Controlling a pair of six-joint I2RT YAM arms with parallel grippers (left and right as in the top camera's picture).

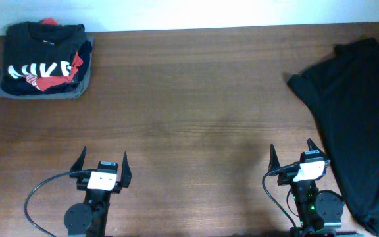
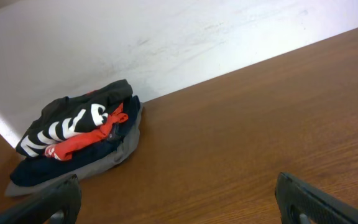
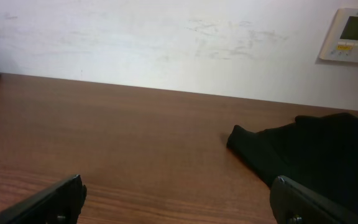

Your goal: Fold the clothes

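Black shirt [image 1: 360,125] awaits folding at the 3 o'clock edge of the desk [image 1: 189,99], loosely spread from the far edge down to 5 o'clock, one corner poking toward 9 o'clock and its right part cut off by the frame. Seen from overhead, a folded stack [image 1: 45,62] with white lettering and red print sits at 10 o'clock, apparently parked clear of the bare middle where folding would take place. Both arms wait at the near edge, the left arm [image 1: 101,181] at 7 o'clock and the right arm [image 1: 308,174] at 5 o'clock just beside the shirt's hem. Each points toward 12 o'clock with its jaws spread wide and holding nothing, a ready stance, it seems, with the task not yet begun.

From the left wrist, the stack [image 2: 79,140] lies at 8 to 9 o'clock against the pale wall [image 2: 166,37], a grey garment at the bottom. The two dark jaw tips frame the lower corners, well apart, nothing between them but wood. The camera sits low and tilted.

From the right wrist, the shirt [image 3: 316,155] lies rumpled at 4 o'clock, its near corner flat on the desk. A wall panel [image 3: 351,34] hangs at 2 o'clock. The jaws stand wide here too, empty, the right tip close to the fabric, though contact cannot be judged.
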